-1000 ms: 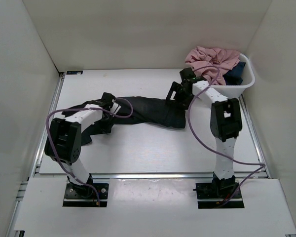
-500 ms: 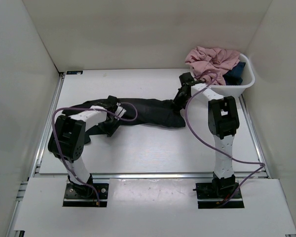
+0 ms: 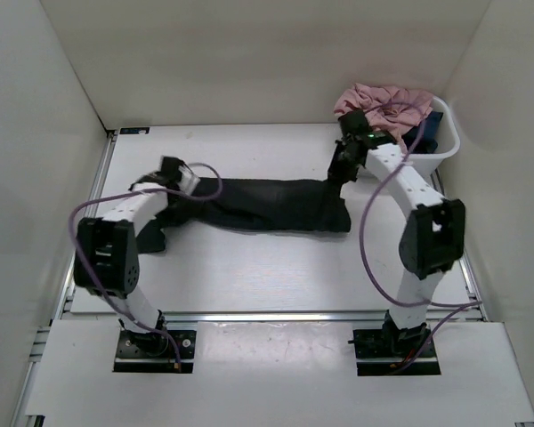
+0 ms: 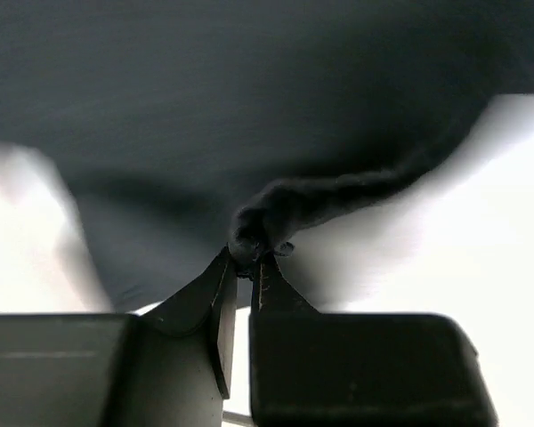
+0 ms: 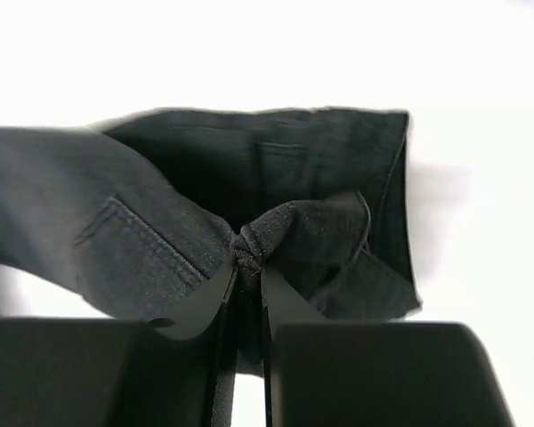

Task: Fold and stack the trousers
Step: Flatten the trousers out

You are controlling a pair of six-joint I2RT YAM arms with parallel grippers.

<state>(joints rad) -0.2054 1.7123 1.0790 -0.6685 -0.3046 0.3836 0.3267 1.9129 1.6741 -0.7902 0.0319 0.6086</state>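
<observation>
The white table fills the floor of a white-walled enclosure. Its near edge is partly covered by the two arm bases.

The trousers lie across the middle of the table as one long black band running left to right. From above the two legs cannot be told apart. The band's left end disappears under the left arm, where a dark flap pokes out toward the near side. Its right end is squared off and sits just beside the right arm, whose forearm crosses over the corner nearest the far wall.

In the far right corner stands a white basket, its near-left rim hidden behind the right arm. A crumpled pink garment is heaped over it and covers most of a dark blue garment, of which only a patch shows.

The left gripper is clamped on a bunched ridge of trouser fabric. Its wrist view is badly blurred, so no seams or edges are readable there. The right gripper is clenched on a gathered tuft of the trousers near the right end, where a stitched pocket outline and a hemmed edge show.

A purple cable loops off each arm, and the left one arches over the cloth.
</observation>
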